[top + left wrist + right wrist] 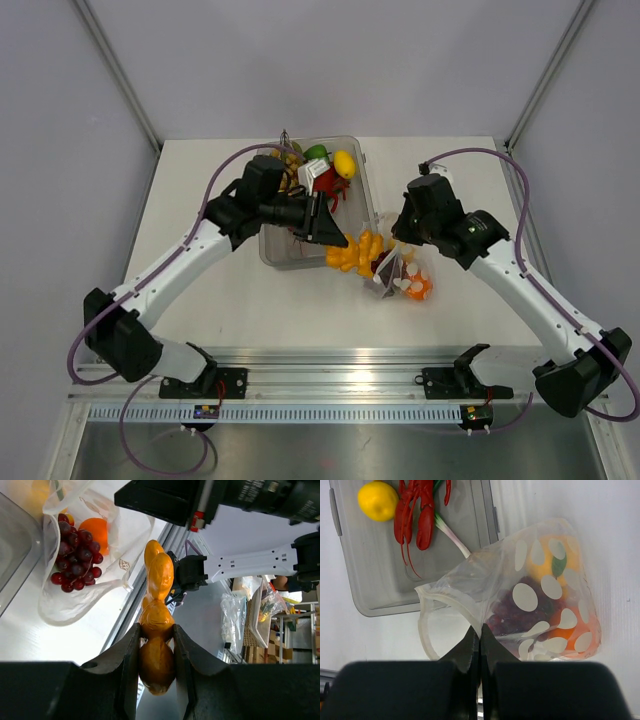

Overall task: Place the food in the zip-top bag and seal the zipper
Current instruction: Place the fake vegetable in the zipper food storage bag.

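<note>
My left gripper (333, 233) (156, 630) is shut on a lumpy yellow-orange piece of toy food (355, 252) (158, 605), held just off the tray's right corner with its far end towards the bag. The dotted clear zip-top bag (402, 277) (545, 590) (85, 600) lies on the table with its mouth gaping. Inside it are purple grapes (75, 555) (512, 610), an orange (95, 530) (570, 627) and a yellow fruit with a green leaf (547, 555). My right gripper (397, 243) (480, 630) is shut on the bag's mouth edge, on the zipper strip (447, 600).
The rigid clear tray (278, 252) (380, 585) stands at the back centre. It holds a yellow lemon (344, 163) (377, 500), a red lobster (417, 515), a green onion (451, 534) and other toy pieces. The arms' base rail (330, 375) runs along the near edge.
</note>
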### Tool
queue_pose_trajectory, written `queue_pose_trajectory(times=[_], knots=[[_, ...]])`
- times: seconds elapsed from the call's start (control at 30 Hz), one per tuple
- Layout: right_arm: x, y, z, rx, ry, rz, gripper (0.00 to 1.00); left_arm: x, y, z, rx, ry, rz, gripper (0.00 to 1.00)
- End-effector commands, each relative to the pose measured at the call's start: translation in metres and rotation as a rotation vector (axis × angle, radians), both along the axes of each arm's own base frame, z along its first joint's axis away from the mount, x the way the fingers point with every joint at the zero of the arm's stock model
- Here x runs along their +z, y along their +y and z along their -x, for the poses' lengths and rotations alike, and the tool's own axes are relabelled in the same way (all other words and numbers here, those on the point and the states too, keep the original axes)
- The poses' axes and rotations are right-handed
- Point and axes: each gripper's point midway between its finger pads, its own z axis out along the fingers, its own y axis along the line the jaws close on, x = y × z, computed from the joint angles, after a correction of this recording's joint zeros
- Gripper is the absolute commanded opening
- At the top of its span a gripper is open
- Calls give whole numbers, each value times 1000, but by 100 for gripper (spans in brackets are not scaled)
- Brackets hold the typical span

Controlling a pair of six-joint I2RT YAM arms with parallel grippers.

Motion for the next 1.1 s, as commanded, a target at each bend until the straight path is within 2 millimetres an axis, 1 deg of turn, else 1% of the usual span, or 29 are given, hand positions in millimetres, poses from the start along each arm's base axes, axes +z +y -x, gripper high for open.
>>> queue_pose_trajectory(times=[0.0, 0.03, 0.07, 0.1, 0.17, 0.2, 0.23, 0.3, 0.33, 0.37, 0.4, 0.43, 0.5, 0.53, 0.57, 0.67, 0.8, 0.87, 0.9, 0.97, 1.07], knots=[[20, 6, 2, 14, -53, -67, 0, -3, -26, -32, 55, -9, 17, 0], [20, 6, 3, 14, -50, -67, 0, -6, -31, -35, 59, -11, 11, 0], [20, 5, 3, 10, -51, -65, 0, 0, -36, -41, 63, -27, 16, 0], [20, 3, 5, 10, -51, -65, 0, -12, -43, -47, 62, -1, -7, 0], [21, 3, 5, 7, -53, -66, 0, -11, -51, -53, 54, 0, -5, 0], [22, 2, 6, 6, -55, -66, 0, -16, -54, -56, 52, 9, -13, 0], [23, 1, 7, 7, -58, -67, 0, -25, -59, -60, 47, 28, -26, 0], [23, 1, 9, 10, -55, -68, 0, -28, -63, -65, 53, 38, -20, 0], [23, 1, 9, 15, -54, -69, 0, -34, -67, -68, 54, 51, -24, 0], [23, 3, 10, 22, -52, -75, 0, -28, -70, -71, 54, 43, -9, 0], [23, 4, 10, 27, -48, -77, 0, -28, -71, -72, 53, 42, -11, 0], [22, 5, 11, 32, -45, -76, 0, -37, -70, -75, 56, 52, -43, 0], [21, 4, 11, 34, -40, -68, 0, -33, -70, -78, 55, 35, -56, 0], [21, 3, 12, 32, -42, -65, 0, -25, -70, -79, 50, 16, -50, 0], [21, 0, 12, 24, -44, -55, 0, -28, -68, -77, 40, 13, -71, 0], [21, -3, 12, 14, -49, -44, 0, -24, -61, -79, 46, -19, -104, 0], [23, -2, 12, 19, -49, -49, 0, -22, -52, -87, 69, -38, -104, 0], [23, -2, 13, 21, -49, -49, 0, -20, -46, -96, 90, -43, -95, 0], [24, -2, 13, 22, -51, -51, 0, -20, -45, -97, 89, -38, -92, 0], [24, -2, 14, 22, -52, -52, 0, -19, -51, -94, 61, -21, -68, 0], [25, 1, 12, 25, -54, -66, 0, -30, -62, -86, 26, 22, -61, 0]])
